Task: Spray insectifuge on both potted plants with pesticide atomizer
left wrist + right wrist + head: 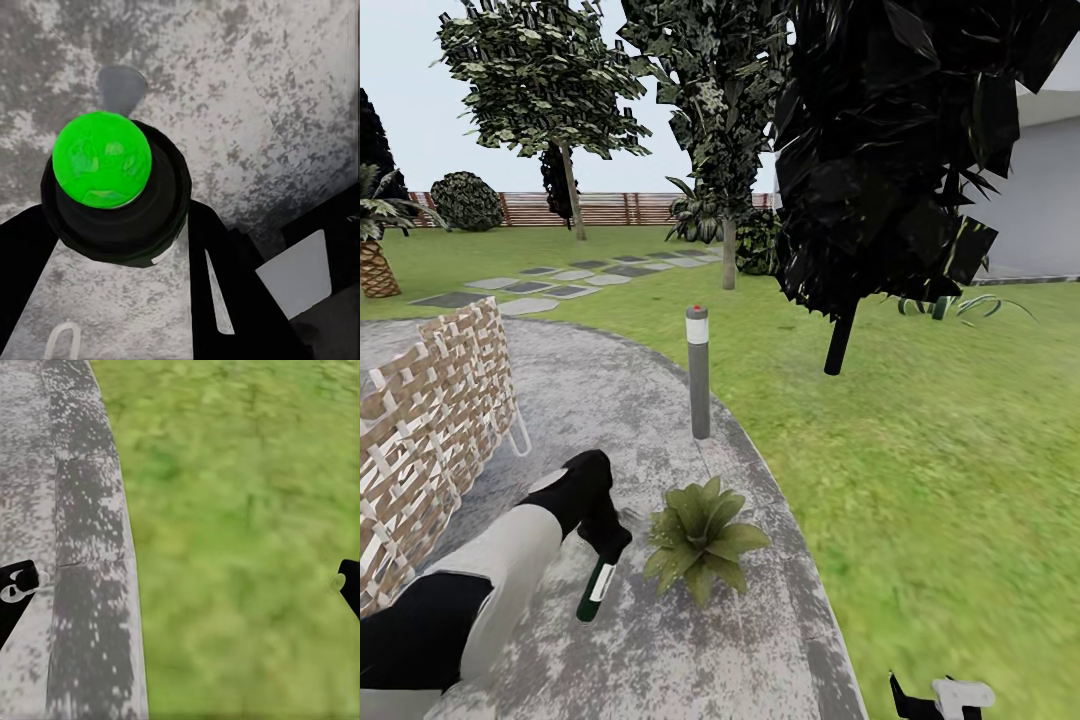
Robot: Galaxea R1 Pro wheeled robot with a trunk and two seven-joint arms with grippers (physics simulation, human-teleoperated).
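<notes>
The pesticide atomizer, a slim dark green bottle with a white label, hangs tilted just above the paved patio. My left gripper is shut on its upper end. In the left wrist view the bottle's bright green round top sits between my black fingers. A potted plant with broad pointed leaves stands right beside the bottle, to its right. My right gripper is low at the right, over the patio edge; its fingertips stand wide apart, open and empty.
A grey bollard lamp rises behind the plant at the patio edge. A woven wicker chair stands at the left. Lawn spreads to the right, with a dark tree, stepping stones and a fence beyond.
</notes>
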